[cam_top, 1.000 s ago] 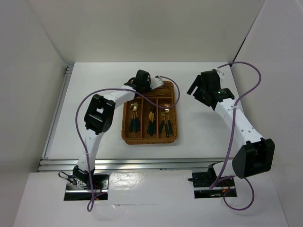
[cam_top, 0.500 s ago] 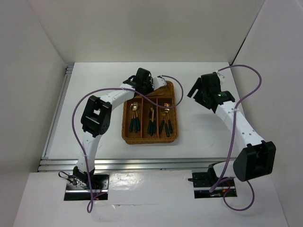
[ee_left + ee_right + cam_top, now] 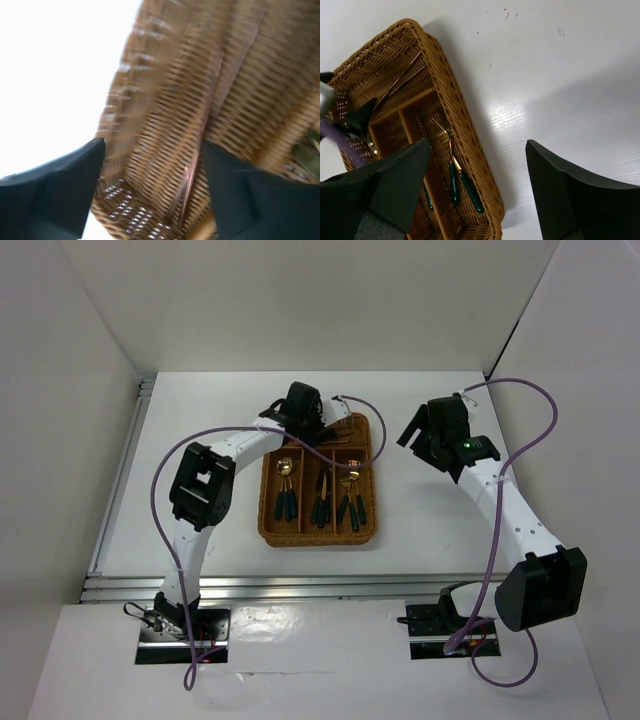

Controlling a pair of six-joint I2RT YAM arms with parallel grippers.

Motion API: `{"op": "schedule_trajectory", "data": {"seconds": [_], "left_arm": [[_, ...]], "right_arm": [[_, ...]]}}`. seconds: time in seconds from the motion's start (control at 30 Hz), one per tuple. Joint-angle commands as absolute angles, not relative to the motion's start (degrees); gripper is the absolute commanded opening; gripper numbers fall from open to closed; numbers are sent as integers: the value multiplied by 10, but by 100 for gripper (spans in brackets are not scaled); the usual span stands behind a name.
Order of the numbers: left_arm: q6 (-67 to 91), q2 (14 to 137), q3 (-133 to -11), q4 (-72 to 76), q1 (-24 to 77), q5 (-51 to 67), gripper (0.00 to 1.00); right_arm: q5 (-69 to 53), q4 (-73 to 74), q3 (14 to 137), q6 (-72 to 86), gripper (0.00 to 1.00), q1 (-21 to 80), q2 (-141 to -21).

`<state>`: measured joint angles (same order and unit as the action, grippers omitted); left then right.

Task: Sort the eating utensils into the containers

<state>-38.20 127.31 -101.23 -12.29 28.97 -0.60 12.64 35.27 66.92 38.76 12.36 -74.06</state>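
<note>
**Cutlery tray sorted at centre frame, both tools open**
A wicker cutlery tray (image 3: 264, 505) sits on a white counter (image 3: 430, 525). The left tool (image 3: 152, 150), jaws spread wide and empty, hangs over the short slot (image 3: 365, 80) at the tray's upper end, where reddish-brown chopsticks (image 3: 200, 140) lie. The right tool (image 3: 477, 150), equally wide open and holding nothing, hangs over the counter right of the tray. The three long slots (image 3: 301, 490) hold teal-handled utensils (image 3: 320, 505).

The left arm (image 3: 205, 485) arches from the near edge toward the middle of the far edge; the left claw (image 3: 152, 195) points down, jaws spread. The right arm (image 3: 505, 505) stretches along the right edge, and the right claw (image 3: 477, 172) hangs above the tabletop, jaws wide apart.
</note>
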Motion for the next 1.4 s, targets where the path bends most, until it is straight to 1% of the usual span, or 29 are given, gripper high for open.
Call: {"op": "schedule_trajectory", "data": {"seconds": [0.0,0.13,0.23,0.3,0.37,0.53,0.67,0.8,0.97,1.1,1.13,1.2,1.23,1.27,1.37], "left_arm": [[-353,1249,-1035,-140,293,15,100],[-340,1244,-1055,-151,293,6,100],[-325,1231,-1069,-156,293,1,100],[-307,1231,-1088,-162,293,-4,100],[-277,1225,-1112,-168,280,-4,100],[-200,1197,-1124,-174,260,-4,100],[-120,1171,-1124,-174,236,-30,100],[-34,1146,-1118,-199,205,-42,100],[63,1102,-1113,-245,157,-30,100],[110,1023,-1043,-246,134,-39,100],[110,980,-997,-237,134,-46,100],[116,934,-949,-199,128,-46,100],[133,912,-906,-186,122,-46,100],[143,875,-890,-178,117,-46,100],[164,839,-849,-173,90,-26,100]], "right_arm": [[129,343,668,392,84,122,-724],[129,343,668,387,88,122,-724],[151,343,674,376,90,122,-729],[163,338,685,369,94,122,-729],[177,331,692,361,99,122,-729],[222,330,708,347,99,122,-729],[243,317,718,334,99,122,-711],[249,241,689,306,99,122,-658],[206,154,636,258,99,122,-620],[206,127,623,243,99,122,-628],[212,122,623,237,99,122,-641],[212,117,631,227,99,122,-655],[207,117,631,216,99,122,-662],[199,117,637,210,99,122,-676],[179,117,649,204,99,117,-706]]}}
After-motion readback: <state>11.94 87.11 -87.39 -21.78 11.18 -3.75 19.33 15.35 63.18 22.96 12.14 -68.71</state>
